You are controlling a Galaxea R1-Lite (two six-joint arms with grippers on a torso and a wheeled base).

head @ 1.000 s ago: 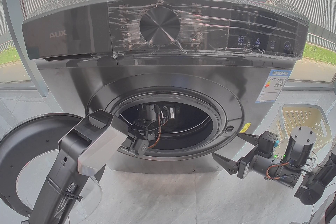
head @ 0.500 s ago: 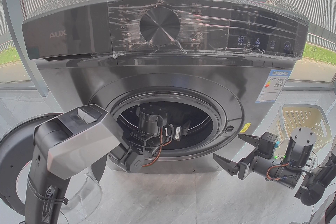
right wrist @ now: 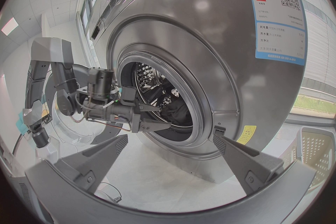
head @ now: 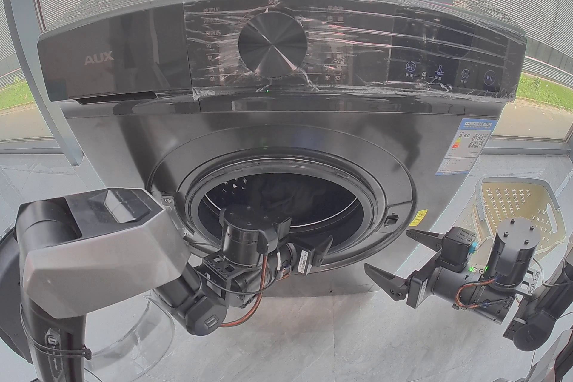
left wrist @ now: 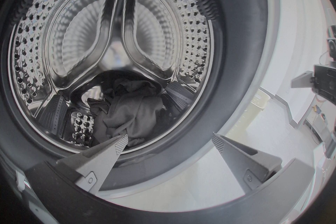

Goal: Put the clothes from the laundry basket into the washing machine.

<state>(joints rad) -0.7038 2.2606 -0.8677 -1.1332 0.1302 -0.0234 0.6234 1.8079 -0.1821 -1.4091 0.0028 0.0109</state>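
left gripper [left wrist: 168, 138]: fingers spread wide, nothing between them. Sits low at the mouth of the washing machine [head: 119, 132], just in front of the lower part of the door ring [head: 376, 192], tips aimed in toward the drum [left wrist: 80, 32]. Clear of the clothes [left wrist: 133, 112]

clothes: one crumpled dark grey pile on the bottom of the drum, toward the back, against the perforated wall and next to a lifter rib. Head view shows it as a dark fold inside the opening, above the left wrist. In the right wrist view it's a dark lump behind the left fingertips

right gripper [head: 391, 250]: fingers wide apart too, holding nothing. Hangs low, right of the opening, clear of the machine front, tips pointing left toward the door ring. Well apart from the left gripper

laundry basket [head: 516, 201]: pale, perforated, on the floor right of the machine, just behind the right arm

door: swung open to the left, mostly behind the left arm. The door glass [head: 143, 335] shows under that arm's elbow

rest: round dial [head: 272, 44] centred on the control panel, with the panel wrapped in clear film. Energy label [head: 468, 144] on the front at upper right, small yellow sticker below it near the ring. Grey tile floor [head: 334, 335]
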